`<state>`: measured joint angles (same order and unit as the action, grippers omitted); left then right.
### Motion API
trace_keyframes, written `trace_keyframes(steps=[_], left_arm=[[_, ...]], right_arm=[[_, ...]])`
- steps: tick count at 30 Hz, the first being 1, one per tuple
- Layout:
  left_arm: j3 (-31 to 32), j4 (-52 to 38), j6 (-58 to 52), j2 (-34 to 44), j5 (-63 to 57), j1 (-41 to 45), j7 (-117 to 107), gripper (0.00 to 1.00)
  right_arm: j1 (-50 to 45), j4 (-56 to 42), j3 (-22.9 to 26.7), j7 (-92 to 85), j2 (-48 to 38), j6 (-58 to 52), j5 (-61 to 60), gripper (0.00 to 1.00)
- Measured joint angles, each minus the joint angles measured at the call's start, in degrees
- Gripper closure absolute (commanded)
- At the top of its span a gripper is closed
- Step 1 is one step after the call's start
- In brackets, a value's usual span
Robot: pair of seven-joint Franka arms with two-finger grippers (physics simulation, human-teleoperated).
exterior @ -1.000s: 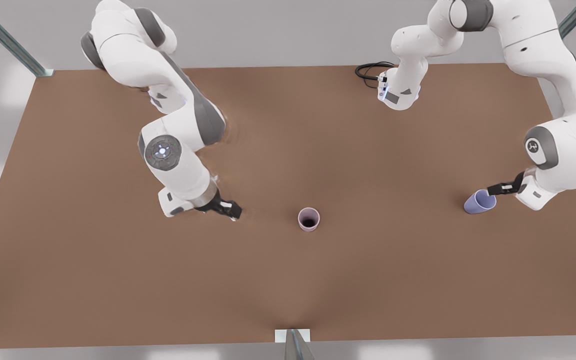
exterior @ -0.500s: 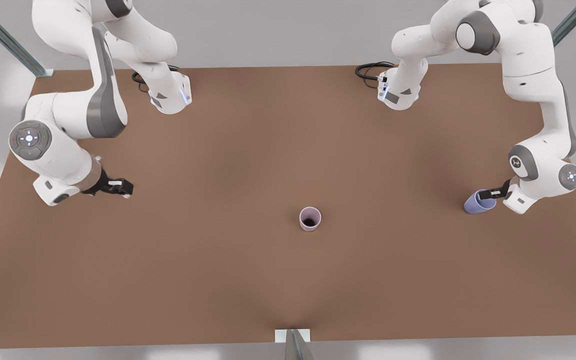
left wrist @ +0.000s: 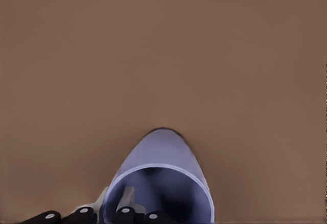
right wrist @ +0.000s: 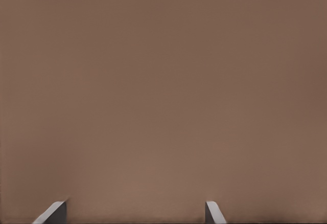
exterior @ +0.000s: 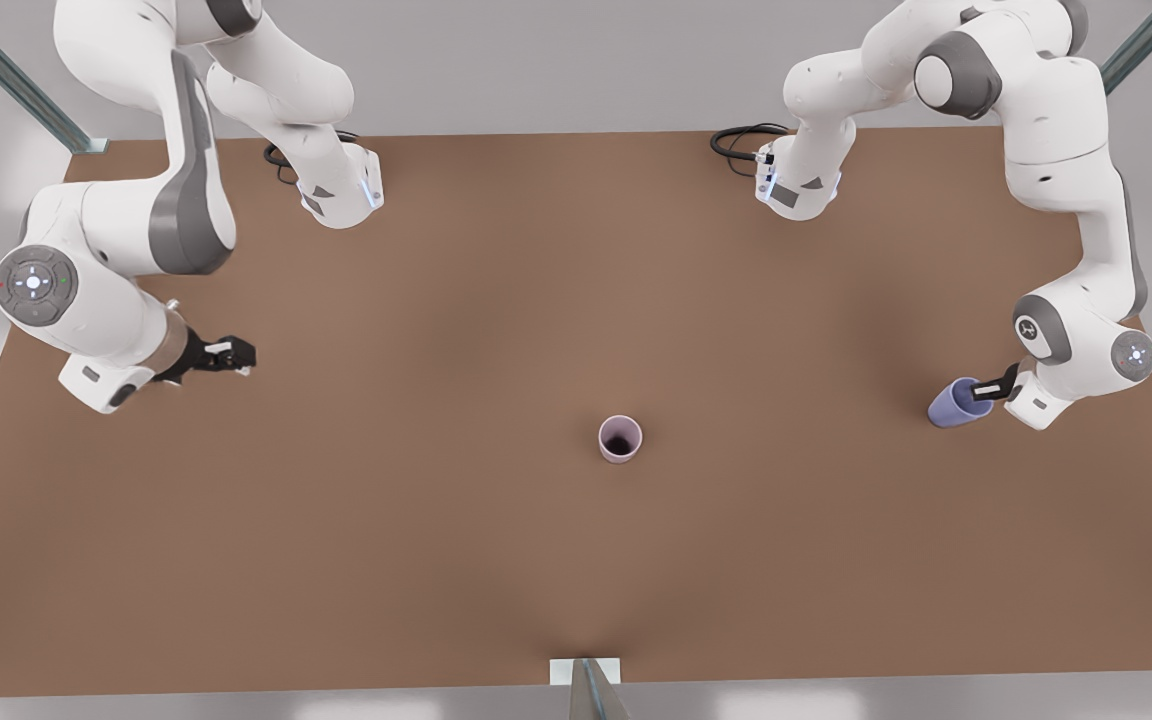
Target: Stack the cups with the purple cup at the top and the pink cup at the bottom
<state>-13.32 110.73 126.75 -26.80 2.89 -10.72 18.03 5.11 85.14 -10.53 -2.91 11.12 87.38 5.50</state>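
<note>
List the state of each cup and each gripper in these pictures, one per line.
pink cup: upright on the table, mouth up, nothing in it, free of both grippers.
purple cup: upright, rim pinched by the left gripper.
left gripper: shut on the purple cup's rim, one finger inside the cup.
right gripper: open, holding nothing, waiting at the front view's left.

No legible text, labels, brand names or numbers appear on the arms, cups or desk (exterior: 576, 560).

A pale pink cup (exterior: 620, 439) (dark inside), a lavender purple cup (exterior: 951, 403), brown table (exterior: 536, 300).
</note>
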Motion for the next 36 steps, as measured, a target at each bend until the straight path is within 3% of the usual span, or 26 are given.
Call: trace_keyframes(steps=[10,13,16,19,25,30,36], left_arm=[[3.38,-3.24,-1.30,3.39,0.98,2.22,0.55,0.79],[4.31,-10.38,-3.68,3.18,0.97,12.99,-1.45,0.79],[4.50,-24.66,-10.79,-3.17,0.90,22.59,-5.73,0.79],[4.64,-33.16,-17.93,-6.70,1.20,31.89,-11.65,0.79],[6.98,-45.69,-26.89,-9.47,5.43,37.90,-22.70,0.79],[10.49,-50.19,-27.03,-14.03,6.89,41.00,-31.87,0.79],[11.02,-48.63,-26.82,-15.49,8.49,41.91,-40.92,0.79]], right_arm=[[1.20,-1.41,-0.08,3.35,0.25,-3.17,-1.59,0.00],[1.32,-1.47,-0.11,4.02,0.34,-3.60,-1.94,0.00],[1.65,-0.77,-0.09,4.48,0.38,-2.85,-2.46,0.00],[1.94,-0.35,-0.08,4.70,0.37,-1.83,-2.87,0.00],[2.39,-0.13,0.01,4.60,0.37,-0.87,-3.10,0.00],[2.48,-0.12,0.01,4.44,0.37,-0.66,-3.14,0.00],[2.54,-0.12,0.01,4.31,0.37,-0.61,-3.17,0.00]])
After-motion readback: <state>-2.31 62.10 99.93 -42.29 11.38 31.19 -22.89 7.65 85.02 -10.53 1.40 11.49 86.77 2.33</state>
